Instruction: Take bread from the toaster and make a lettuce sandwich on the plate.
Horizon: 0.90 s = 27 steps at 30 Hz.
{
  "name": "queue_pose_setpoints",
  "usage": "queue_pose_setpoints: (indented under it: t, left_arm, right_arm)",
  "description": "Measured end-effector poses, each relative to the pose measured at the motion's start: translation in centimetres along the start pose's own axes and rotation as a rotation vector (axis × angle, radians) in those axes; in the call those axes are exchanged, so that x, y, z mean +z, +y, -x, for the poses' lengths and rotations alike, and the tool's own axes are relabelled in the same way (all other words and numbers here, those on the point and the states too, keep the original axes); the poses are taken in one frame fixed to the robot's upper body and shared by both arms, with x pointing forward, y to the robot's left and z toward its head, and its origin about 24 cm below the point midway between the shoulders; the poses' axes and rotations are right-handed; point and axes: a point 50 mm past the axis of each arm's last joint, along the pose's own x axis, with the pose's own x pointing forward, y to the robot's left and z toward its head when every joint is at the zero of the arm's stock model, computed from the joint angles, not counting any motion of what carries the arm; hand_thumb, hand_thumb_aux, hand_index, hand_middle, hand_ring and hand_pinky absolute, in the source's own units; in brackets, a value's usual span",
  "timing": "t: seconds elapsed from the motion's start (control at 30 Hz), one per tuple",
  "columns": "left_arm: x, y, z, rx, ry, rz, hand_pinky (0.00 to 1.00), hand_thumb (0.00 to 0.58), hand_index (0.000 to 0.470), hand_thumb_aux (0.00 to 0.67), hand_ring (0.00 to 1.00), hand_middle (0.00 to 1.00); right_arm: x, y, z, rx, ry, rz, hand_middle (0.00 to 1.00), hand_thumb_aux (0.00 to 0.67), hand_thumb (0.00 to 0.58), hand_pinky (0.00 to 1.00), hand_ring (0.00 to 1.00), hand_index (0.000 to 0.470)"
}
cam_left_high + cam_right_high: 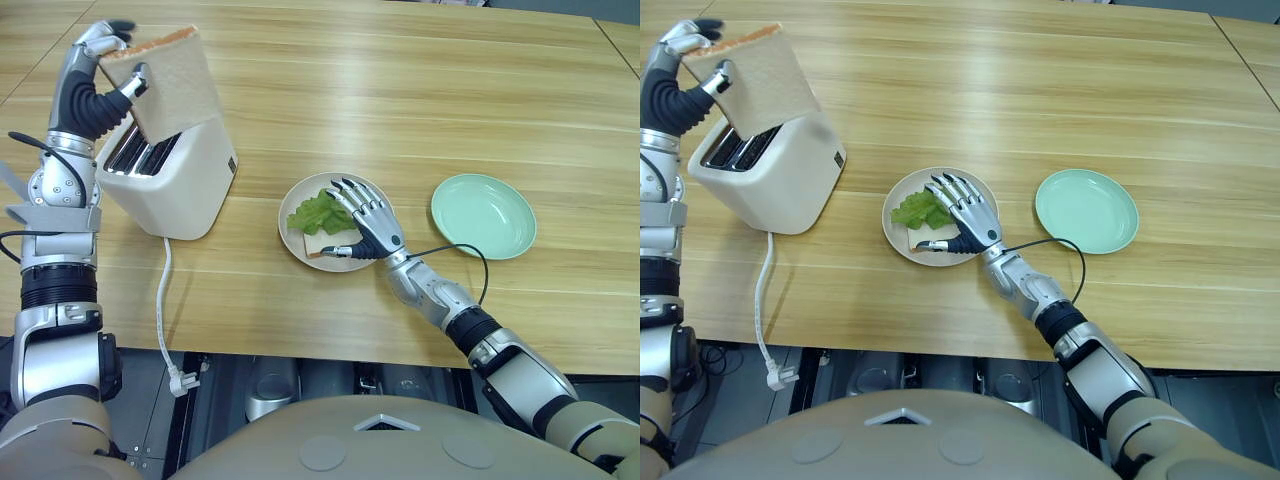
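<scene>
The fingers of the left hand are closed on the upper corner of a bread slice, with the thumb on the near face and the other fingertips over the top crust. The slice hangs below and to the right of these fingers. Its lower edge is just above the slots of the toaster; whether it is fully clear of the slot cannot be determined.

The fingers of the right hand are extended and spread and hold nothing. They lie low over the plate. The lettuce sits just beside the fingertips, on their left. Contact between fingertips and lettuce cannot be confirmed. A first bread slice lies under the lettuce, next to the thumb.

Task status, as judged from this arrangement:
- Done: base slice on the plate; lettuce laid on the base slice; second slice raised out of the toaster.
- Left: carry the second slice across to the plate, set it on the lettuce and release it.

The held slice is well apart from the plate, so the transfer spans most of the gap between the two hands. The right hand probably must withdraw from over the plate before placement.

Further out, a green plate stands to the right of the right hand. The toaster cord runs off the near edge of the table.
</scene>
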Motion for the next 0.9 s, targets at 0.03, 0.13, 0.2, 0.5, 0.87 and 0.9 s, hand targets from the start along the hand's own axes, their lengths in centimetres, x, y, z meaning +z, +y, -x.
queue_pose_setpoints:
  t: [0.03, 0.13, 0.2, 0.5, 0.87, 0.9]
  left_arm:
    - [0.1, -0.2, 0.0, -0.009, -0.006, 0.019, 1.00, 0.580, 0.460, 0.670, 1.00, 1.00]
    - [0.4, -0.8, -0.1, -0.037, -0.025, 0.078, 1.00, 0.580, 0.460, 0.670, 1.00, 1.00]
    - [1.2, -1.7, -0.3, -0.065, -0.065, 0.131, 1.00, 0.580, 0.460, 0.670, 1.00, 1.00]
    - [3.3, -7.6, -1.1, -0.250, -0.122, 0.355, 1.00, 0.580, 0.460, 0.670, 1.00, 1.00]
    - [3.5, -16.5, -0.3, -0.474, 0.002, 0.534, 1.00, 0.580, 0.460, 0.670, 1.00, 1.00]
    - [3.3, -17.1, -0.1, -0.485, 0.023, 0.545, 1.00, 0.580, 0.460, 0.670, 1.00, 1.00]
  right_arm:
    - [-0.1, -0.1, 0.0, -0.008, 0.009, -0.006, 0.00, 0.000, 0.000, 0.00, 0.00, 0.000]
    - [-0.5, -0.7, 0.0, -0.031, 0.025, -0.011, 0.00, 0.000, 0.000, 0.00, 0.00, 0.000]
    - [-1.1, -1.2, 0.1, -0.046, 0.042, -0.003, 0.00, 0.000, 0.000, 0.00, 0.00, 0.000]
    - [-4.8, -5.4, 1.3, -0.194, 0.191, 0.003, 0.00, 0.000, 0.000, 0.00, 0.00, 0.000]
    - [-6.1, -7.5, 2.9, -0.279, 0.259, -0.002, 0.00, 0.000, 0.000, 0.00, 0.00, 0.000]
    - [-6.0, -7.5, 2.8, -0.279, 0.255, -0.003, 0.00, 0.000, 0.000, 0.00, 0.00, 0.000]
